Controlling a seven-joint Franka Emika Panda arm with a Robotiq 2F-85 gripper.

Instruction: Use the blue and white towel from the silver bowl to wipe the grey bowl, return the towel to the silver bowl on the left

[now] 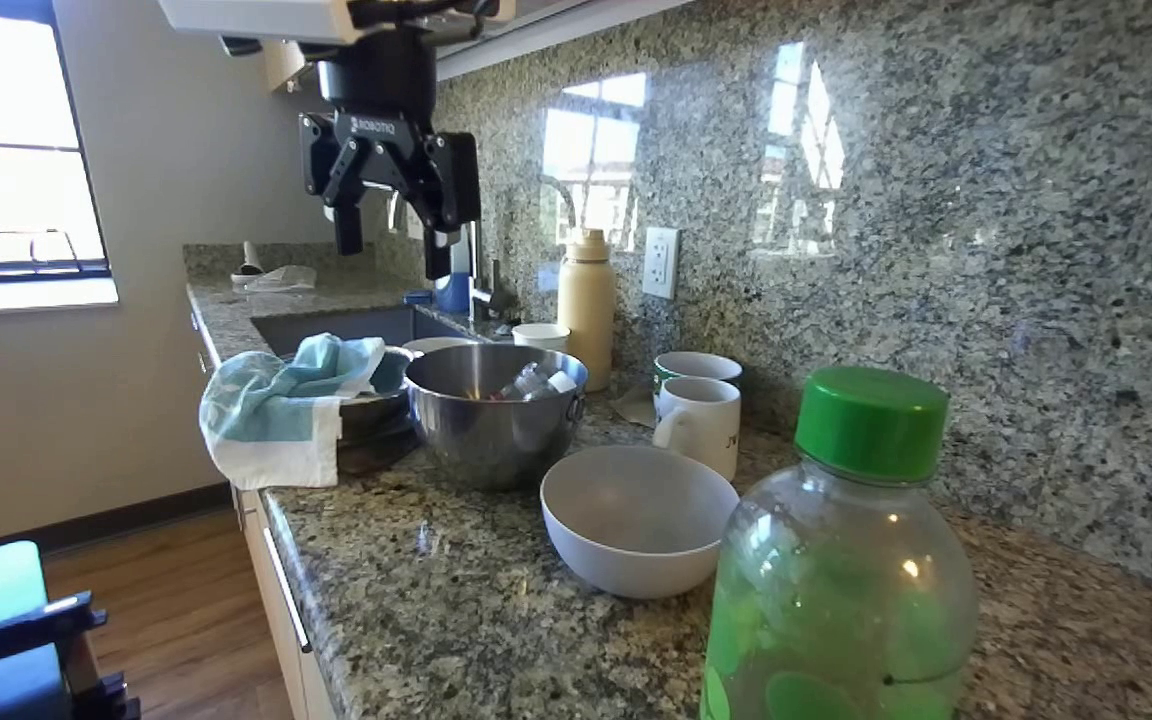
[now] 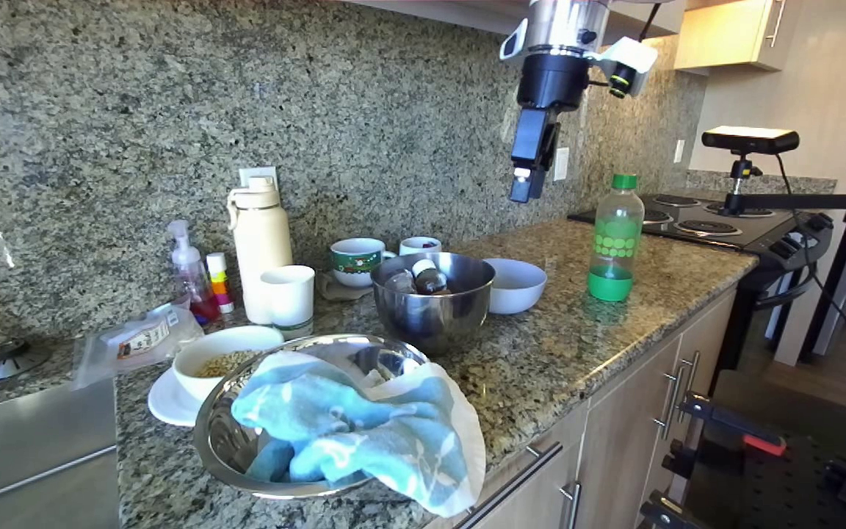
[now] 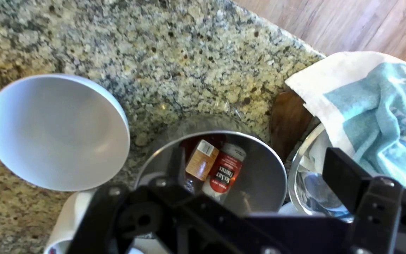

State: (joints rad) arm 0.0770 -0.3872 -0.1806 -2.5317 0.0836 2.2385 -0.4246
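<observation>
Towel [image 2: 364,426] stretches from silver bowl [image 2: 228,441] toward counter edge [image 2: 590,391].

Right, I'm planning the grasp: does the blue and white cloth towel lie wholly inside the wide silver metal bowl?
No, in an exterior view the towel hangs partly outside the wide silver bowl, over its rim.

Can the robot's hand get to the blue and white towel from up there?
Probably yes. The gripper hangs open and empty, higher than the towel, which drapes over the edge of the wide silver bowl with nothing seen covering it. It would likely need to move over and down.
</observation>
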